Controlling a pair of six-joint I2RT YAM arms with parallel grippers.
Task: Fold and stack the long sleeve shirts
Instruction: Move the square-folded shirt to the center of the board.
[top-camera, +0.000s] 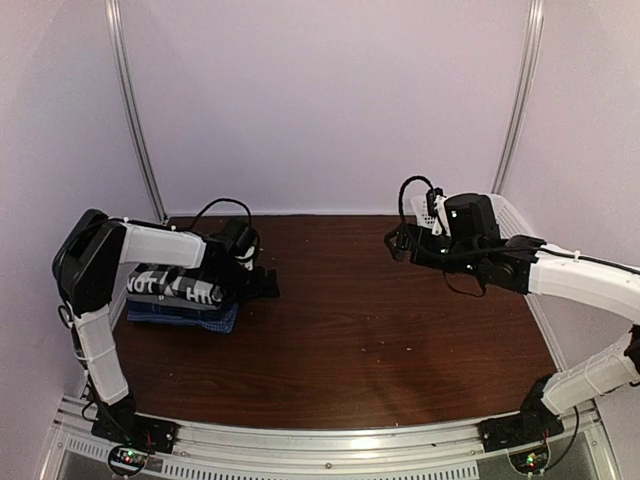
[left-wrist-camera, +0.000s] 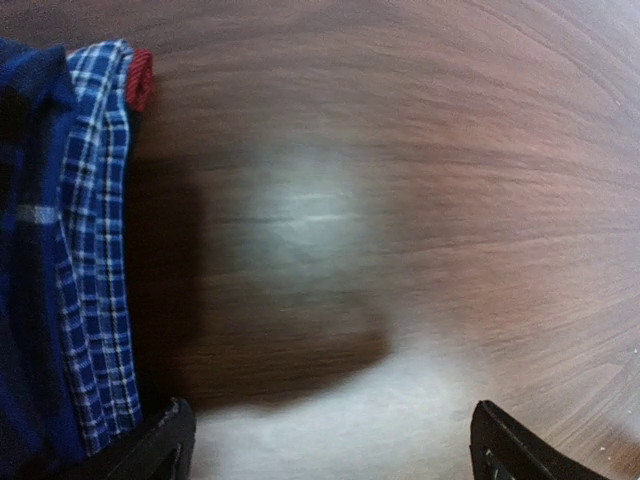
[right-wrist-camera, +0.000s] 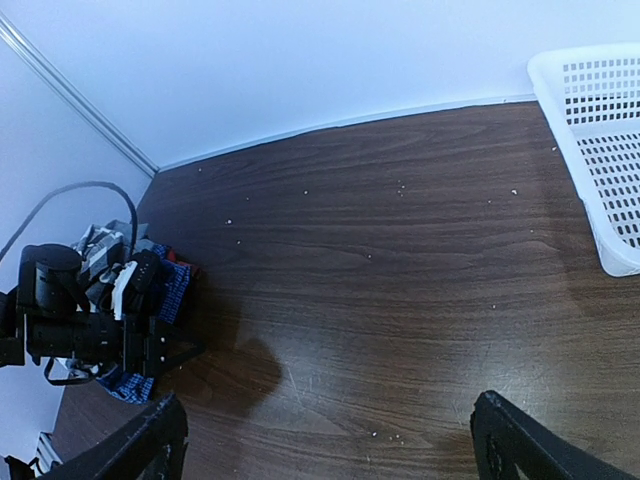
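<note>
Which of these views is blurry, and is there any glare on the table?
Left wrist view: smeared, with a pale glare patch on the table and dark shadow beside the folded shirts. Right wrist view: sharp, white basket crisp. Top view: evenly lit, reasonably sharp.

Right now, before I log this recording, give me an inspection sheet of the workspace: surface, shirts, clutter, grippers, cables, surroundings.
Surface: dark wood-grain table with scattered small white specks.
Job's things: stack of folded shirts at the left edge, black-and-white on top and blue below. A blue-and-white check layer shows at its side.
Clutter: white mesh basket at the far right corner; its contents are not visible.
Grippers: left gripper open over bare wood beside the stack. Right gripper open, raised, holding nothing.
Cables: black cable loop at the left wrist and another at the right wrist.
Surroundings: plain pale walls and a metal rail at the near edge.
</note>
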